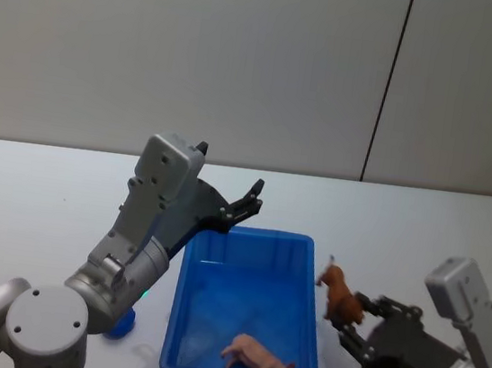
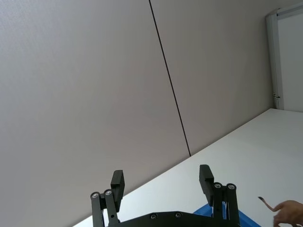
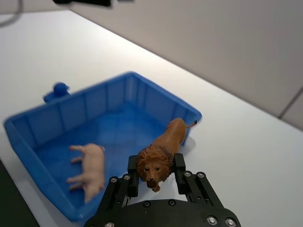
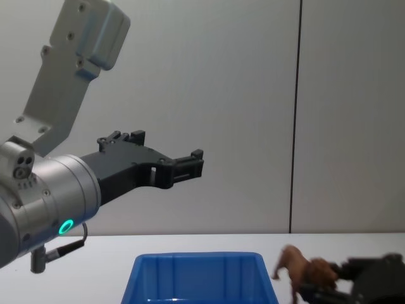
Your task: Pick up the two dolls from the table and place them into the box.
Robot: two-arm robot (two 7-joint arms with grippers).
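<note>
Two dolls, one box (image 1: 253,234) — pink doll (image 1: 255,356) inside it, lion (image 3: 158,156) pinched in right fingers (image 3: 133,172); left fingers (image 2: 205,177) spread, empty.

Pig (image 1: 255,358) in box (image 1: 257,235), lion (image 1: 341,298) to R

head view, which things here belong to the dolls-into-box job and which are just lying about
Job: lion doll in the right gripper; pink animal doll in the blue box; left gripper, open, raised; table.
Lying about: small blue object beside the box; wall panels behind.
</note>
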